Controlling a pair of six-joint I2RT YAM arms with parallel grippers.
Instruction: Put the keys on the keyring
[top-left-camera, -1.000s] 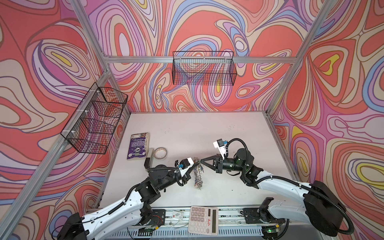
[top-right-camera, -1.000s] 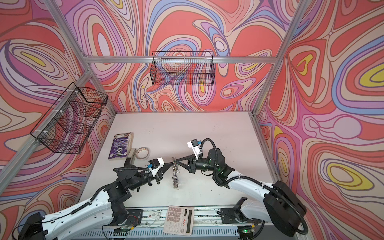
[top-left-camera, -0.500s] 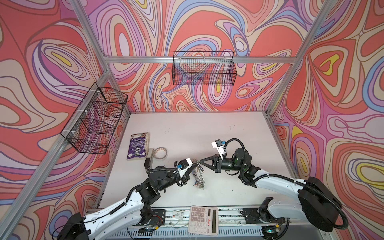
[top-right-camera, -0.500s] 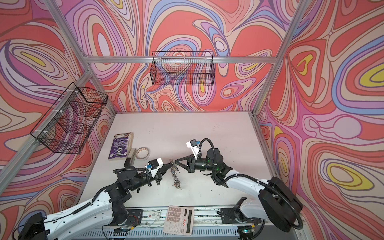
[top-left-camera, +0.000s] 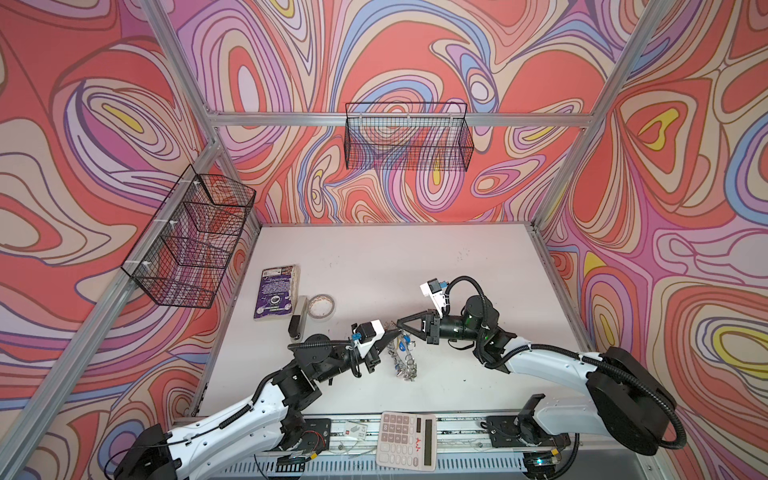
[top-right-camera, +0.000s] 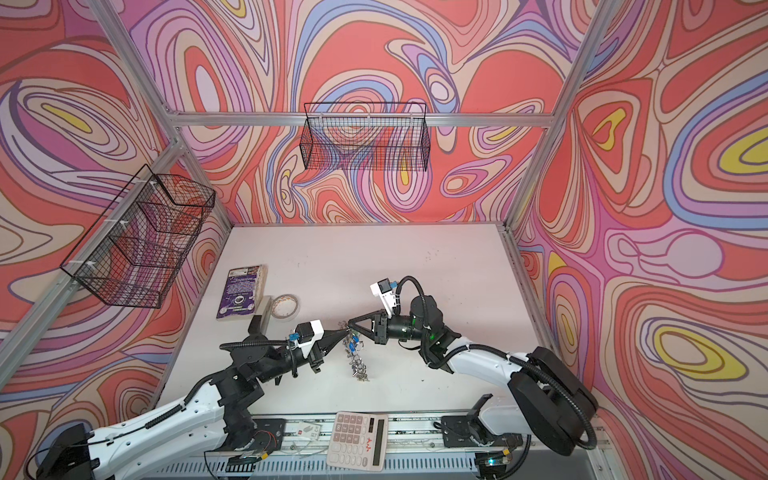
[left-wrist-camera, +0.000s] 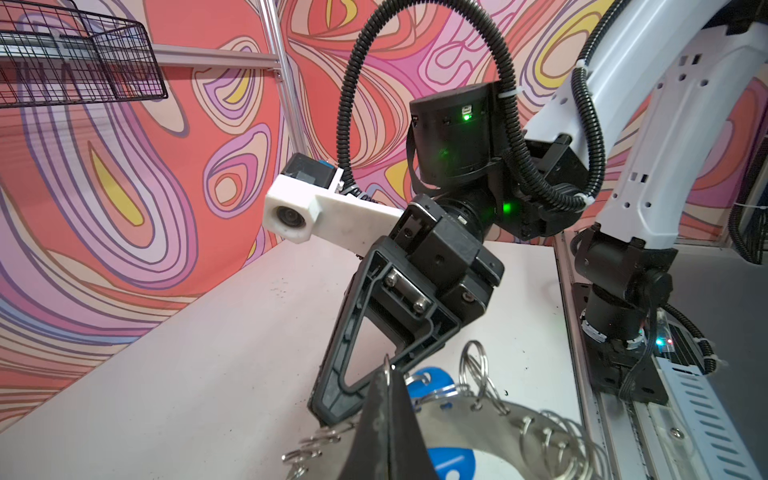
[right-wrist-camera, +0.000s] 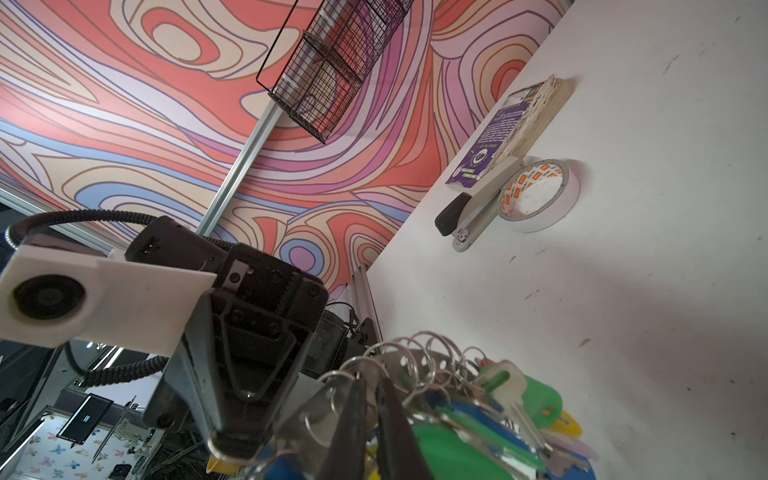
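The keyring (top-left-camera: 402, 358) hangs edge-on between the two arms near the table's front, and in both top views it shows as a silvery bunch (top-right-camera: 356, 361). Its grey plate (left-wrist-camera: 519, 419) has small split rings along the rim. My left gripper (left-wrist-camera: 388, 374) is shut on one split ring at the rim. My right gripper (right-wrist-camera: 372, 384) faces it tip to tip. Its fingers stand a narrow slit apart beside another split ring, clamping nothing. Keys with green (right-wrist-camera: 540, 399) and blue (left-wrist-camera: 451, 461) tags hang in the bunch.
A purple book (top-left-camera: 276, 293), a grey stapler (top-left-camera: 298, 320) and a tape roll (top-left-camera: 321, 306) lie at the left of the table. A calculator (top-left-camera: 406, 440) sits on the front rail. Wire baskets hang on the left wall (top-left-camera: 191, 241) and back wall (top-left-camera: 409, 141).
The right arm has edged a little left towards the left gripper. The hanging bunch has shifted slightly. The left arm has stayed in place.
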